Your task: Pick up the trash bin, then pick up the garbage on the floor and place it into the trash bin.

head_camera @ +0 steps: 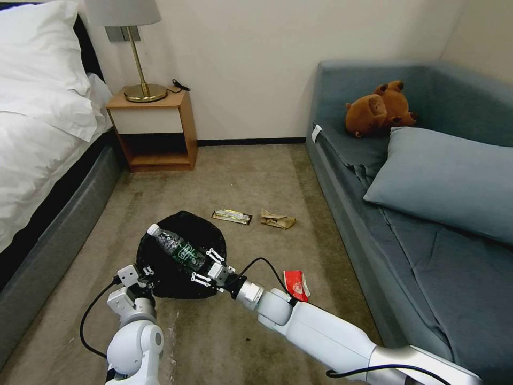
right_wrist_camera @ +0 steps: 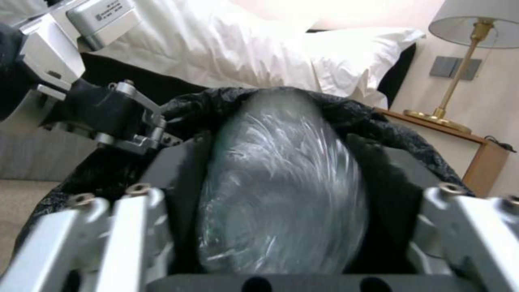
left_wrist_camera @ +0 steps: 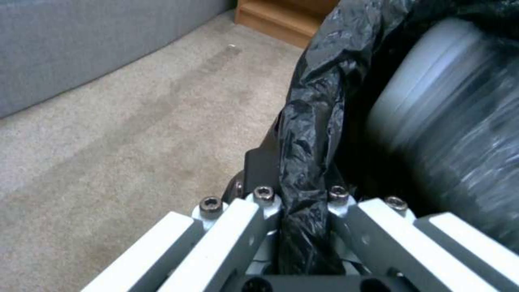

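Bottle [right_wrist_camera: 281,186] motion-blurred in both wrist views; black bag [head_camera: 181,256] hides trash bin body; lamp [head_camera: 131,48] top cropped.

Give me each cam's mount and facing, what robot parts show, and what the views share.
Head: on the head, looking forward and down at the carpet; both arms show, left gripper on the trash bin, right gripper letting go of the bottle.
Left wrist: faces the bin's black bag, pinched in its own gripper.
Right wrist: faces bed and lamp; own gripper around the bottle.
Shared: bin, bottle.

One bin [head_camera: 181,256], seemingly four litter pieces [head_camera: 231,216].
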Tool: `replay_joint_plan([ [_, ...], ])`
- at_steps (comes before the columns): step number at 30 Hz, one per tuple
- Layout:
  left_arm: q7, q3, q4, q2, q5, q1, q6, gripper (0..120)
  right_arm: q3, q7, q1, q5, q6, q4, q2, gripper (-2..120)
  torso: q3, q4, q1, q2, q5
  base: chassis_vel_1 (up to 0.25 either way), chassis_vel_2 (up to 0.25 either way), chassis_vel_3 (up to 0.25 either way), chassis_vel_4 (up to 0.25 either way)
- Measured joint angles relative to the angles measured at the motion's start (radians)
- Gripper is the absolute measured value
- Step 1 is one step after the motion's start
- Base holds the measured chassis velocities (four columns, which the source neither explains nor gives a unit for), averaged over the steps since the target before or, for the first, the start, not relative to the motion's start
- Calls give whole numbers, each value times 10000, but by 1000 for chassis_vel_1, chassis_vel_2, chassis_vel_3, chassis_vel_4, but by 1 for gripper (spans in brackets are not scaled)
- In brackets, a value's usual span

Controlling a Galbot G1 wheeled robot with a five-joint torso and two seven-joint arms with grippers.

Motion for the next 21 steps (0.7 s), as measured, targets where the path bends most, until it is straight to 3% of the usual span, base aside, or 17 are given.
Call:
replay_joint_plan([
  [7, 0, 4, 3, 0, -2, -17, 0, 1, -15, 5, 27, 28, -3, 12, -3, 98, 0, 0, 0, 0, 0, 0, 0, 0, 0],
  [21, 0, 3, 102, 0, -119, -88, 45, 1, 515, 44, 4, 113, -31, 316, -162, 100, 0, 0, 0, 0, 0, 0, 0, 0, 0],
])
